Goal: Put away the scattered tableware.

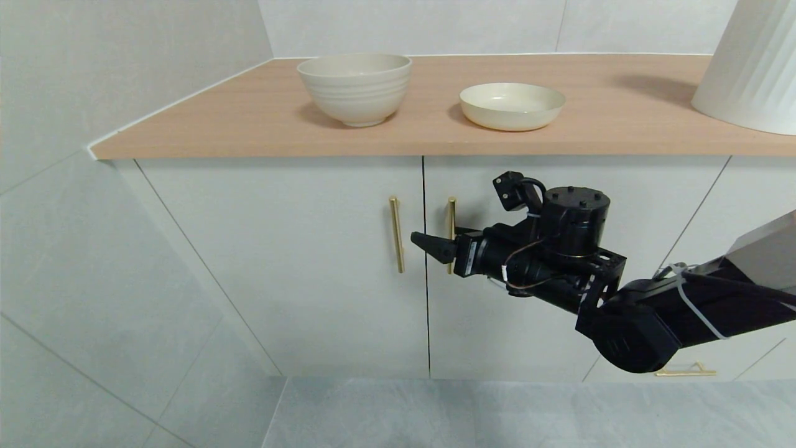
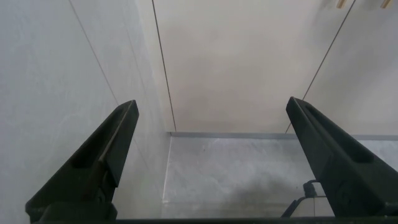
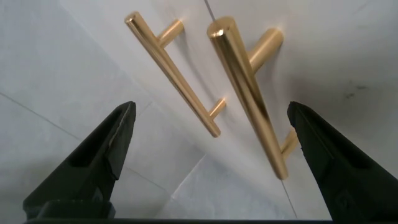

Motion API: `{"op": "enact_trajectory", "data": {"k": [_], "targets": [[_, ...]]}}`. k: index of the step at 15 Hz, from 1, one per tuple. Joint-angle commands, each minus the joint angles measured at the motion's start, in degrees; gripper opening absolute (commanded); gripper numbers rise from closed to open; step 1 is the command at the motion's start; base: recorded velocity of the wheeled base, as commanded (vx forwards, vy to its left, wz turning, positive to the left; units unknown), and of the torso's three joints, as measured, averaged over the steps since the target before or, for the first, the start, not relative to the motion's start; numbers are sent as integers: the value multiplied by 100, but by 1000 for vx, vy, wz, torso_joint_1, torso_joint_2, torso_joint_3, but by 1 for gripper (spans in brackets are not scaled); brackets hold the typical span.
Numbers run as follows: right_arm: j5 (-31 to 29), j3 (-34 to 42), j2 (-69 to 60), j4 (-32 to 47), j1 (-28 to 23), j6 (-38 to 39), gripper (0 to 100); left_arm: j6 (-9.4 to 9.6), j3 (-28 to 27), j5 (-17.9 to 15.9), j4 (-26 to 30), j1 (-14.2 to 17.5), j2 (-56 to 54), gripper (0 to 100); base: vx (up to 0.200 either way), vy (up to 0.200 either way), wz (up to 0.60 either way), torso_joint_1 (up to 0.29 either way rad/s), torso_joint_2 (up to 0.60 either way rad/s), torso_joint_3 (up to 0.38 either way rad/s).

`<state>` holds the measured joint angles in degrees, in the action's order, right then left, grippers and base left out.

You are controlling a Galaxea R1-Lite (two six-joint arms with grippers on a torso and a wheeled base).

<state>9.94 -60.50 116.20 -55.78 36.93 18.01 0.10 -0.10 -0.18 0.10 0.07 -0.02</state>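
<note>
Tableware: a deep bowl (image 1: 355,88) and a shallow dish (image 1: 512,106), both cream, both upright on the countertop (image 1: 249,124).
Left gripper (image 2: 210,106): low under the countertop, facing a pale cabinet panel where it meets the grey floor (image 2: 249,180); fingers spread wide, nothing between them.
Right gripper (image 1: 429,244): under the countertop's front edge, level with the door handles, its tip at the seam between the two cabinet doors (image 1: 292,261); fingers released and wide apart, gripping nothing.
Door handles: left door handle (image 1: 397,234) and right door handle (image 1: 451,233), brass bars, upright, one either side of the seam below the countertop; only the right one lies between the right gripper's spread fingers, and neither is clamped.
Deep bowl: on the countertop's left part, well apart from the dish.
Shallow dish: mid-countertop, to the bowl's right.
Ribbed white vessel (image 1: 752,68): at the countertop's right end.
</note>
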Motion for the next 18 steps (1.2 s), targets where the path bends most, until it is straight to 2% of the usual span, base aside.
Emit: {"op": "enact_trajectory", "data": {"k": [1,4,7,10,18], "targets": [[0,-49,78,-38,-1,1,100,-1,1,1,-1,1,2,100,0,0,0,0,0,0],[-211,-208,175,-47,-1,10,100,-1,1,1,-1,1,2,100,0,0,0,0,0,0],[-211,-199,157,-196,69,388,100,-1,1,1,-1,1,2,100,0,0,0,0,0,0],[-176,-49,8,-196,210,432,100,-1,1,1,-1,1,2,100,0,0,0,0,0,0],[773,513,-818,595,236,643,100,-1,1,1,-1,1,2,100,0,0,0,0,0,0]]}}
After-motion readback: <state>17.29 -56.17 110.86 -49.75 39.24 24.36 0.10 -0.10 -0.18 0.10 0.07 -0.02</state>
